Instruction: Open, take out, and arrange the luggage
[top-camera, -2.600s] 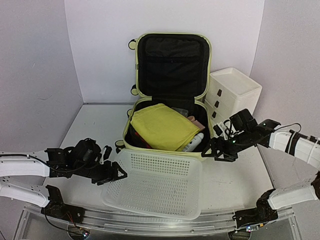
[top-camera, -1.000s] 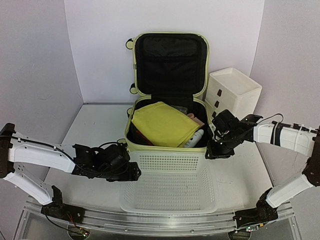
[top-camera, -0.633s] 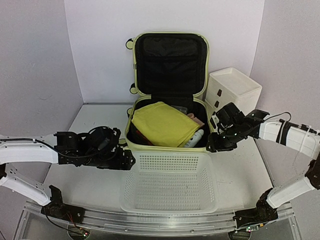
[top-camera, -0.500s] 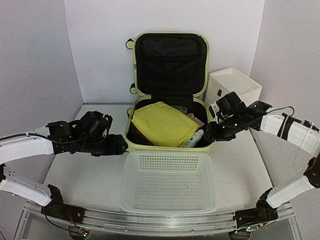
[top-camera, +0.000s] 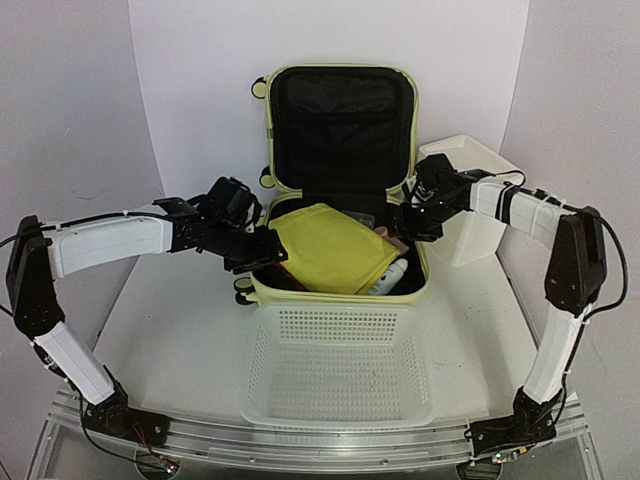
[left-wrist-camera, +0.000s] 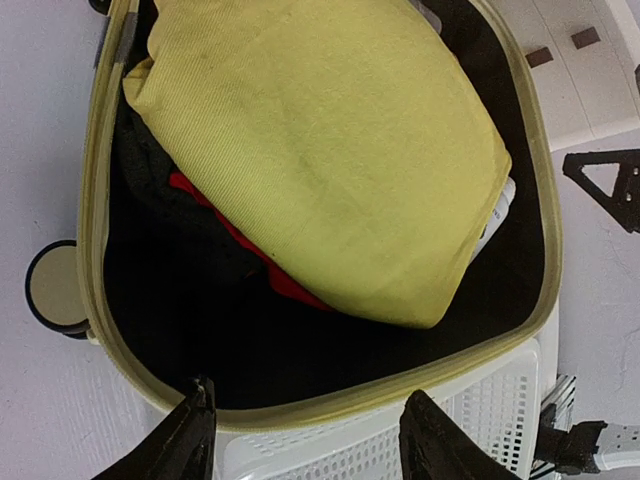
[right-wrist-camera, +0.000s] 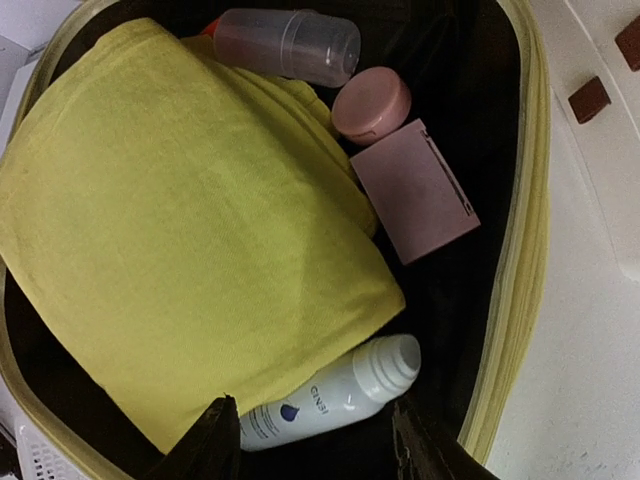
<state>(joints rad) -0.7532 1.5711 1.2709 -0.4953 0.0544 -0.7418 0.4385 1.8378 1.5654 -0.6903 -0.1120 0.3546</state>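
Bench (top-camera: 170, 330): white, carries everything named below.
Luggage (top-camera: 330, 296): pale yellow-green, at the middle of the bench's far edge. It is open, with the lid upright against the back wall and the black lining showing.
Mesh basket (top-camera: 340, 360): white, at the bench's near edge, with its far rim touching the luggage's front wall.
Drawer box (top-camera: 480, 210): white, just beside the luggage, toward the bench's far right corner.
Yellow cloth (top-camera: 325, 250): folded, on top of the other contents in the luggage.
Left gripper (left-wrist-camera: 310, 392): fingers apart, clamping nothing, over the luggage's near-left rim.
Right gripper (right-wrist-camera: 312, 405): fingers apart, clamping nothing, over the luggage's right side.
White bottle (right-wrist-camera: 330, 398): lying by the cloth's near-right edge.
Clear tube (right-wrist-camera: 285, 45): lying at the cloth's far edge.
Pink box (right-wrist-camera: 415, 190): flat on the lining, right of the cloth.
Round pink case (right-wrist-camera: 371, 105): between the tube and the pink box.
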